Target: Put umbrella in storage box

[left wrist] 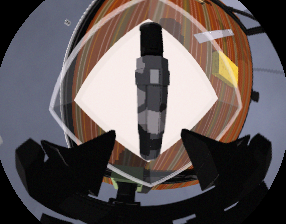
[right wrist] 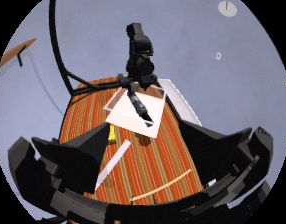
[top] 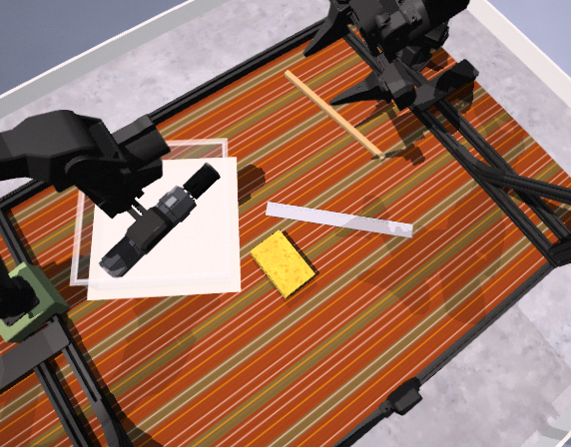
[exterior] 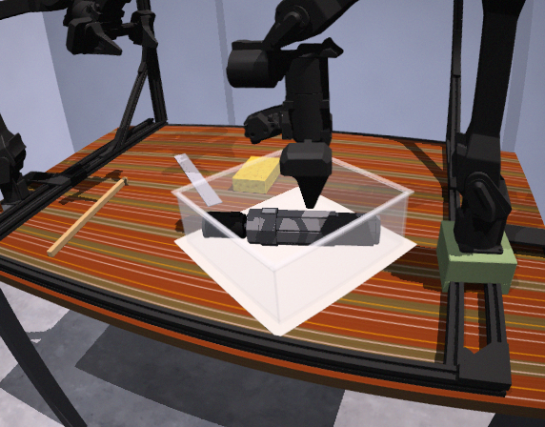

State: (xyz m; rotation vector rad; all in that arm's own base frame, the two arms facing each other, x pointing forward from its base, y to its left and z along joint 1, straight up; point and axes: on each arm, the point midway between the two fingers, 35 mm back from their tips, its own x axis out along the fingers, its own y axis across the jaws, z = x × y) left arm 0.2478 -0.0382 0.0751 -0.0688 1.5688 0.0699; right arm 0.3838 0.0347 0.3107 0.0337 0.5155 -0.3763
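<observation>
The folded umbrella [top: 158, 222], dark grey and black, lies flat on the white bottom of the clear storage box [top: 203, 254]. It lies diagonally and looks apart from the walls. It also shows in the exterior view [exterior: 293, 226] and in the left wrist view [left wrist: 150, 92]. My left gripper [exterior: 312, 191] hangs just above the umbrella's middle, open, with nothing between its fingers. My right gripper [top: 402, 85] is open and empty, high at the table's far end, and also shows in the exterior view [exterior: 108, 38].
A yellow sponge [top: 283, 262] and a white ruler [top: 338, 220] lie on the striped table beside the box. A wooden stick [top: 332, 114] lies near the right arm. A green block [top: 28, 301] sits at the left arm's base.
</observation>
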